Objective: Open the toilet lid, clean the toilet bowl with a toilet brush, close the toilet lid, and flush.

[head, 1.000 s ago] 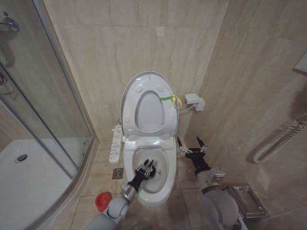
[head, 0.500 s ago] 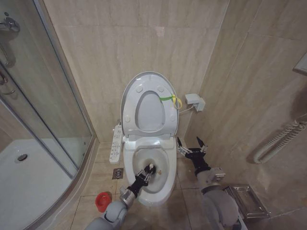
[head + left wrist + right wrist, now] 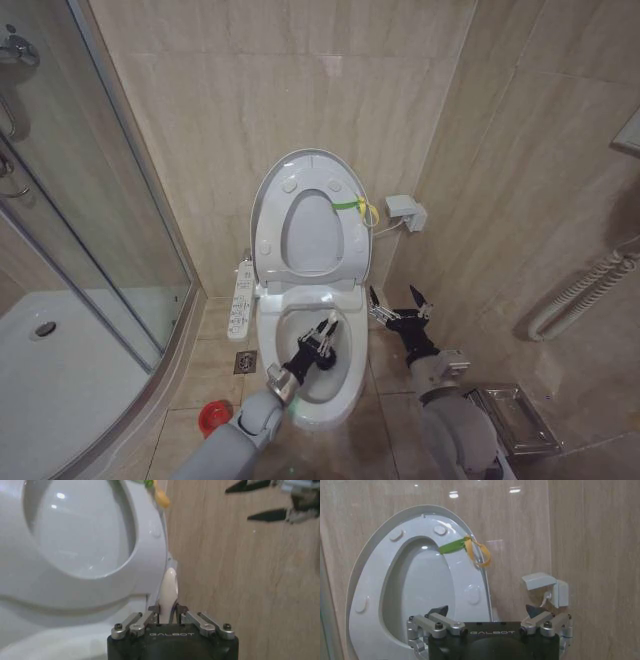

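Currently, bathroom inventory, scrub step in hand:

1. Toilet lid (image 3: 303,172): raised, leaning back vs. tiled wall, seat ring up with it; yellow-green band (image 3: 350,205) tied at right edge. Also in right wrist view (image 3: 390,532).
2. Toilet bowl (image 3: 345,385): open, white; side control panel (image 3: 242,297) at left rim.
3. Toilet brush (image 3: 167,592): white handle nipped in left claw, running fwd from fingertips in left wrist view; bristle end not clear, prob. down inside bowl.
4. Left claw (image 3: 322,335): over bowl interior, reached in from front-left rim; narrow, clamped on brush. Own view (image 3: 167,612): fingertips pressed either side of handle.
5. Right claw (image 3: 400,303): parked just beside bowl's right rim, above floor, apart from toilet; spread wide, holding nothing. Own view (image 3: 487,611): two dark tips well apart, aimed at lid.
6. Red holder cup (image 3: 211,417): on floor, front-left of bowl, near shower tray (image 3: 60,390) edge; no brush in it.
7. Wall socket box (image 3: 405,211): right of lid, cable to toilet.

Status (judged): lid-open done; bowl cleaning underway; lid-close + flush outstanding.

Next move calls for (judged): brush head kept against inner wall w/ firm grip on thin handle, sweep round basin w/o knocking rim; afterwards brush back to cup, lid brought down.

Risk: slim handle may twist in grip.
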`<state>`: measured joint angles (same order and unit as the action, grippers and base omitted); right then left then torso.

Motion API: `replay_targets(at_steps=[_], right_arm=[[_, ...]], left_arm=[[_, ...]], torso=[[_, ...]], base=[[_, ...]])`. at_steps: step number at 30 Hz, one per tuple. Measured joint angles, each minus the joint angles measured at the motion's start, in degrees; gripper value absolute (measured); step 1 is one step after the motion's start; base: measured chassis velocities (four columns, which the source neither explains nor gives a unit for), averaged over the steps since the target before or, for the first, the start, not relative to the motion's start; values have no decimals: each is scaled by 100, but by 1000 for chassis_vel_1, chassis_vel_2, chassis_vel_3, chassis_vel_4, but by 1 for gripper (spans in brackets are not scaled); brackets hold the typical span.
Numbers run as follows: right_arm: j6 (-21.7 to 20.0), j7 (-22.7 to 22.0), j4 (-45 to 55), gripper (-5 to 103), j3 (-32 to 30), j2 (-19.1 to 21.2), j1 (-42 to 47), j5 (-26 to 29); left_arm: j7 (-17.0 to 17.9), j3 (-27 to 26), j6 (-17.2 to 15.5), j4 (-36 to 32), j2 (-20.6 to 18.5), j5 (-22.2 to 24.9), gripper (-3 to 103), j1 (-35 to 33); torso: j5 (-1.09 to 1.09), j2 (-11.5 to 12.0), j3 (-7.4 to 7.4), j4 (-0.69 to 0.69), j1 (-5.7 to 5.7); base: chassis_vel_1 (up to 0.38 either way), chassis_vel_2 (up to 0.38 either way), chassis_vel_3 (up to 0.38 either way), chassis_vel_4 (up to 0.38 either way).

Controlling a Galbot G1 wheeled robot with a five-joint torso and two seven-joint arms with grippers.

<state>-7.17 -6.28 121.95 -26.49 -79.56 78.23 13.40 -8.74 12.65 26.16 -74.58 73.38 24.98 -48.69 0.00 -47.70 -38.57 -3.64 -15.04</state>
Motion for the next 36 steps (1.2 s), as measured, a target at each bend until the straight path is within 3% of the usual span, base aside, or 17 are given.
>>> replay_targets(at_steps=[7, 19, 25, 36], right_arm=[[0, 0, 0, 100, 0, 0, 0, 0], [0, 0, 0, 100, 0, 0, 0, 0], [0, 0, 0, 100, 0, 0, 0, 0], [0, 0, 0, 100, 0, 0, 0, 0]], left_arm=[[45, 117, -53, -318, 58, 12, 21, -15], [-128, -150, -31, 358, -82, 179, 21, 94], [-104, -254, -28, 258, -108, 88, 21, 130], [-178, 128, 54, 375, 456, 175, 20, 385]], torso=[[0, 0, 0, 0, 0], [0, 0, 1, 0, 1], [0, 0, 1, 1, 1], [1, 0, 1, 0, 1]], base=[[0, 0, 0, 0], [0, 0, 0, 0], [0, 0, 0, 0], [0, 0, 0, 0]])
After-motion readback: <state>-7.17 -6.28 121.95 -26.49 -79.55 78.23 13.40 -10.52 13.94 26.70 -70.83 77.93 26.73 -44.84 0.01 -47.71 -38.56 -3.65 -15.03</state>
